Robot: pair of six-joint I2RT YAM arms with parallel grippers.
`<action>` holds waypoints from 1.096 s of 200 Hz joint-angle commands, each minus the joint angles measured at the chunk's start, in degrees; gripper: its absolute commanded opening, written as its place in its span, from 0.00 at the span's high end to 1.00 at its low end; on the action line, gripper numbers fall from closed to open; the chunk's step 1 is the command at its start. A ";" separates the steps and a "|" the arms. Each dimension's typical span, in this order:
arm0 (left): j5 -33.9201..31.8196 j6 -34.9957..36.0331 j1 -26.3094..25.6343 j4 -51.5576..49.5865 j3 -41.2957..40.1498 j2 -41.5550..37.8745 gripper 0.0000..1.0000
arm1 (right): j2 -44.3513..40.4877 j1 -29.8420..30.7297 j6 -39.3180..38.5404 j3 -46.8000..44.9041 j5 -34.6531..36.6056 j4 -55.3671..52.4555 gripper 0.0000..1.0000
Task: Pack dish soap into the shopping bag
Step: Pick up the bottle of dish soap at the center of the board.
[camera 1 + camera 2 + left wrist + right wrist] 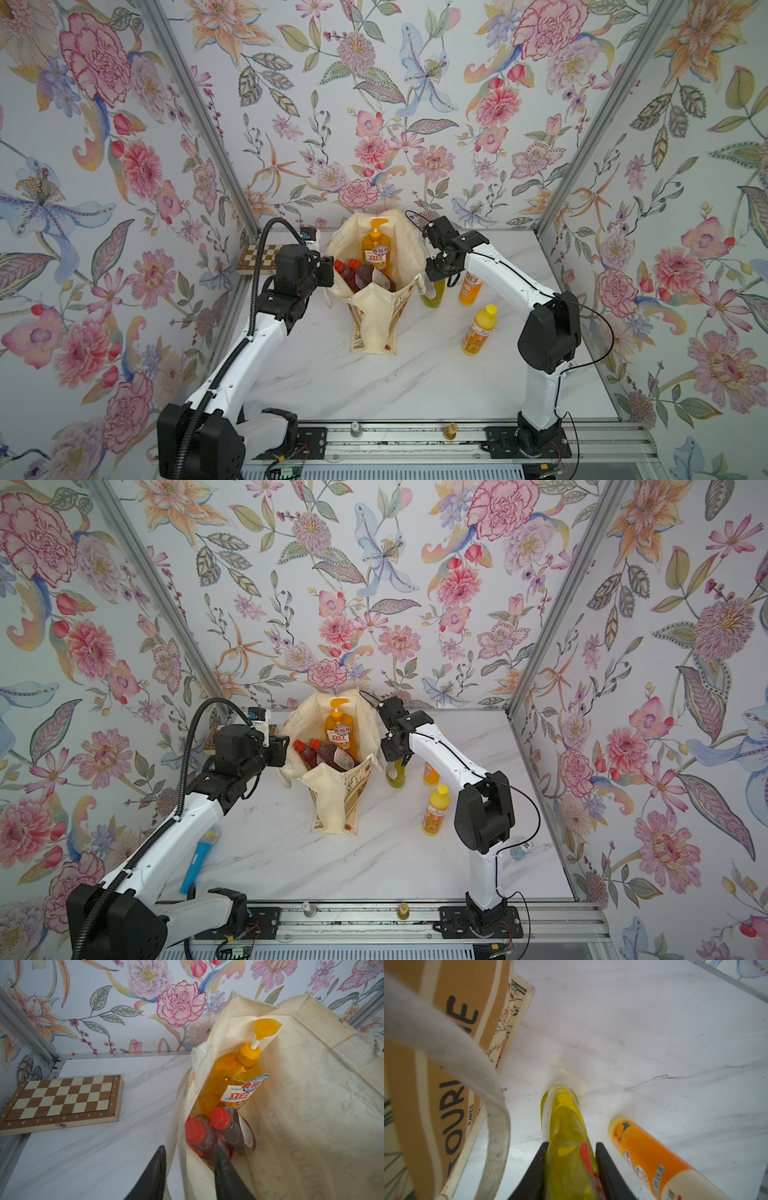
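Dish soap, olive-green bottle (pixel 433 296): it is just beside the bag, at the bag's 3 o'clock. I cannot tell if it is off the table.
Dish soap, in the bag: the tall orange pump bottle (pixel 375 249) stands at the 12 o'clock end. Two dark-red bottles (pixel 348 278) (pixel 365 272) with red caps lean at the 9 o'clock side.
Dish soap, orange bottles (pixel 470 289) (pixel 477 332): both stand up. One is at 3 o'clock of the green one. The yellow-capped one is at the bag's 4 o'clock.
Shopping bag (pixel 371 316): stands open mid-table on the marble table (pixel 415 386).
Left arm (pixel 257 332): comes up from 7 o'clock, elbow bent, wrist pointing to 3 o'clock at the bag's rim.
Left gripper (pixel 189 1147): fingers apart, one outside and one inside the bag's 9 o'clock wall, not pinching it.
Right arm (pixel 503 274): rises from 5 o'clock, elbow high, reaching to 11 o'clock, wrist tipped down.
Right gripper (pixel 572 1144): squeezed tight on the olive-green bottle, a finger on each side.
Chessboard (pixel 253 259): lies flat at the table's 10 o'clock corner.
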 commanded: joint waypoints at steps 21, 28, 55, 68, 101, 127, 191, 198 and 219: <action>1.60 0.77 0.66 0.46 0.36 0.48 0.80 | -11.10 0.49 -1.82 5.78 3.91 1.63 1.00; 1.49 0.82 0.68 0.45 0.46 0.49 0.83 | -11.95 0.51 -2.16 6.26 3.93 1.61 1.00; 1.43 1.08 0.73 0.46 0.91 0.64 0.94 | -14.06 0.92 -4.53 9.28 4.69 1.59 1.00; 1.34 1.17 0.73 0.45 1.08 0.66 0.98 | -14.45 1.29 -5.86 11.56 5.31 1.29 1.00; 1.43 1.34 0.71 0.44 1.53 1.01 1.00 | -13.54 2.29 -9.90 19.41 5.51 -0.26 1.00; 1.87 1.34 0.67 0.63 1.67 1.21 1.00 | -12.49 3.05 -12.38 24.66 5.45 -0.19 1.00; 2.31 1.87 0.70 0.76 2.12 1.81 1.00 | -9.15 4.13 -14.60 35.18 -7.87 -0.23 1.00; 2.24 1.87 0.66 0.79 2.14 1.85 1.00 | -8.65 4.48 -14.68 35.89 -9.72 -0.25 1.00; 2.47 2.02 0.73 0.90 2.38 1.98 1.00 | -7.18 5.25 -14.82 36.92 -13.60 -0.28 1.00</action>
